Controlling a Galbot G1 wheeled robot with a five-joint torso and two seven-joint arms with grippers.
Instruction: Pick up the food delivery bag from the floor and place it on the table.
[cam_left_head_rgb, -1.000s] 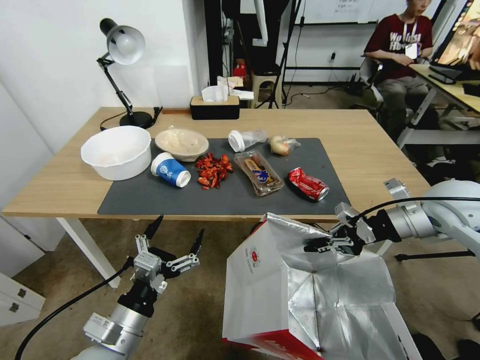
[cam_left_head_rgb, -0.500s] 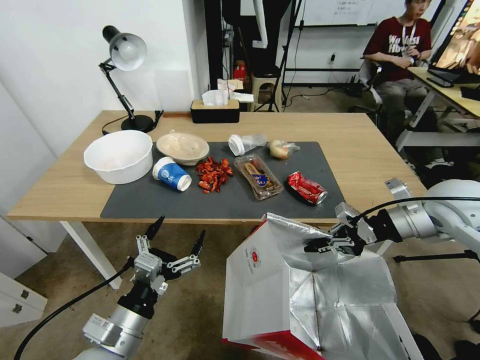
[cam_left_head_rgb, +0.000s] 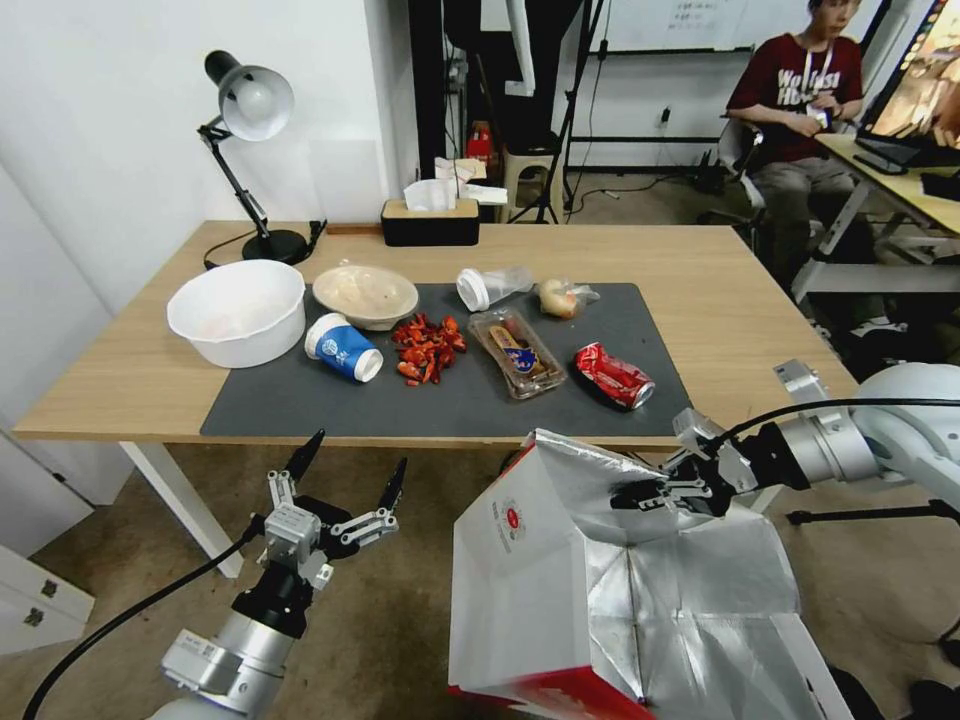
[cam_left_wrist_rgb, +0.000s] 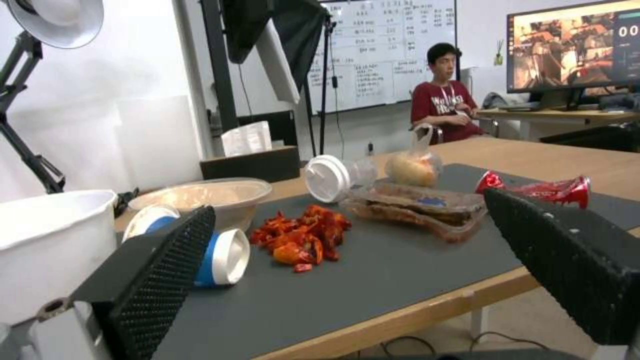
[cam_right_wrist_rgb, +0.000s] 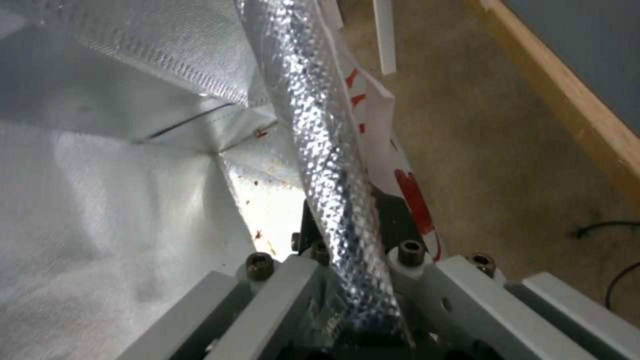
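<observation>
right gripper (cam_left_head_rgb: 640, 495) pinching food delivery bag (cam_left_head_rgb: 560, 590) rim below table (cam_left_head_rgb: 740, 310) edge; left gripper (cam_left_head_rgb: 345, 480) spread.

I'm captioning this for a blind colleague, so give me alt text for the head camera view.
The right gripper is shut on the foil rim of the food delivery bag, in front of the table edge. The left gripper is open over the floor.

The food delivery bag (cam_left_head_rgb: 520, 590) has a smooth white outside and crinkled shiny foil lining, the bench (cam_left_head_rgb: 740, 300) matt light wood under a dull grey mat (cam_left_head_rgb: 320, 400).
</observation>
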